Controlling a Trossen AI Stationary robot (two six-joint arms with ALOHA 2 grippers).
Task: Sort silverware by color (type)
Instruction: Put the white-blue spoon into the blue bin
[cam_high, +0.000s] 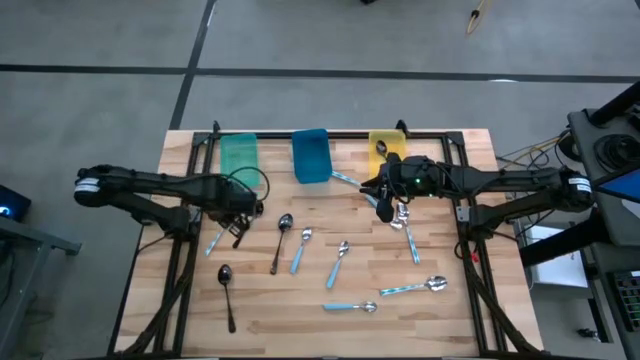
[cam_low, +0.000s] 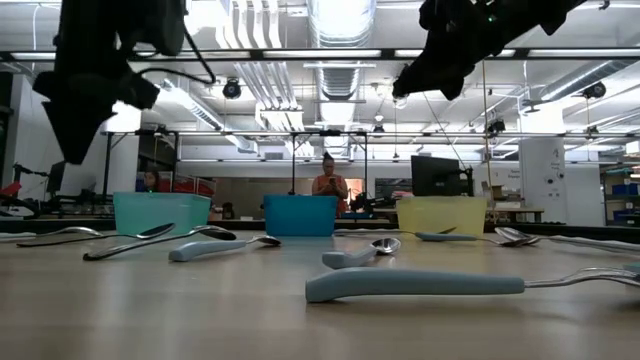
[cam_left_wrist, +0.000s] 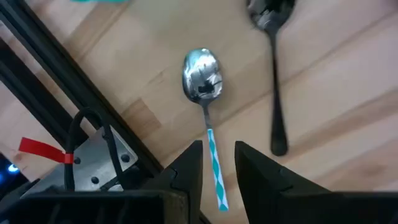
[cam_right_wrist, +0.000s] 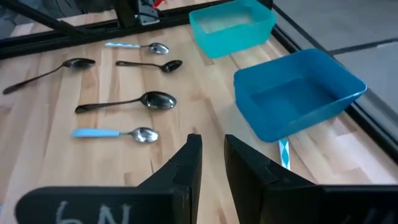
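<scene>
The silverware lies scattered on the wooden table (cam_high: 440, 330). My left gripper (cam_left_wrist: 216, 168) is open and hovers above a spoon with a shiny bowl (cam_left_wrist: 202, 71) and a blue-and-white striped handle (cam_left_wrist: 212, 149). The handle shows in the gap between its fingers. A dark spoon (cam_left_wrist: 277, 81) lies beside it. In the low view this gripper (cam_low: 75, 110) is well above the table. My right gripper (cam_right_wrist: 210, 155), (cam_high: 385, 203) is open, raised near the blue bin (cam_right_wrist: 298, 93), with nothing between its fingers. One dark spoon (cam_high: 381, 150) lies in the yellow bin (cam_high: 386, 135).
The teal bin (cam_high: 238, 155), blue bin (cam_high: 311, 155) and yellow bin stand along the far edge. Dark spoons (cam_high: 281, 240), (cam_high: 227, 295) and blue-handled spoons (cam_high: 301, 250), (cam_high: 338, 265), (cam_high: 350, 306), (cam_high: 415, 287) lie mid-table. A striped handle (cam_right_wrist: 284, 152) sticks out by the blue bin. A black frame rail (cam_left_wrist: 74, 93) runs close to my left gripper.
</scene>
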